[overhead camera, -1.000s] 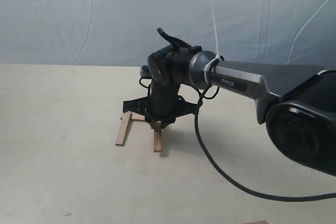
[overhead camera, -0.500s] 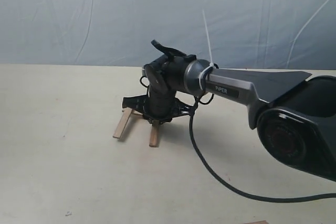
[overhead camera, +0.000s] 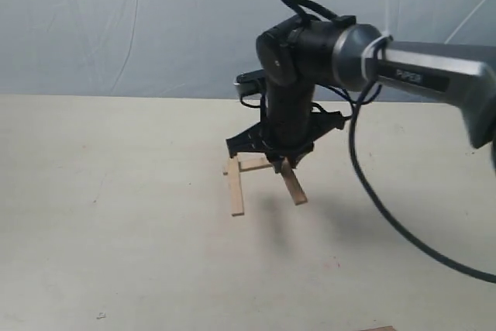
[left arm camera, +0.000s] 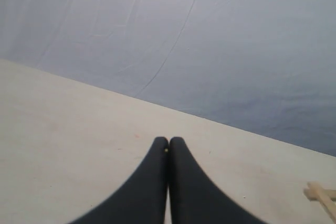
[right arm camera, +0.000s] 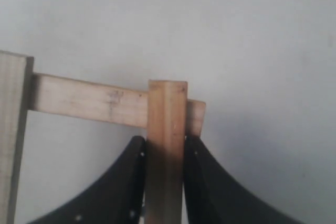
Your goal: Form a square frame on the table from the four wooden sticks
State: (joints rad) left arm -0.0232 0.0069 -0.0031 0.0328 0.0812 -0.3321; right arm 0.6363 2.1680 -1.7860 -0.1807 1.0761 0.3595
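Observation:
My right gripper (overhead camera: pixel 283 165) reaches down at mid-table (overhead camera: pixel 116 230), shut on one light wooden stick (overhead camera: pixel 294 184) whose free end slants toward the front right. In the right wrist view this stick (right arm camera: pixel 166 129) runs between the black fingers (right arm camera: pixel 131 182) and its tip overlaps the end of a cross stick (right arm camera: pixel 89 101). That back stick (overhead camera: pixel 253 164) joins a left stick (overhead camera: pixel 235 188), so three sticks form an open U. A brown sliver (overhead camera: pixel 380 329) shows at the bottom edge; whether it is the fourth stick I cannot tell. My left gripper (left arm camera: pixel 168 141) is shut and empty above bare table.
A blue-grey sheet (overhead camera: pixel 155 21) hangs behind the table. The right arm's black cable (overhead camera: pixel 387 215) loops over the table's right side. In the left wrist view, stick ends (left arm camera: pixel 320 195) show at the frame's edge.
The right gripper has swung to the right and risen a little with its stick. The other two sticks now lie further right too, and the held stick slants outward.

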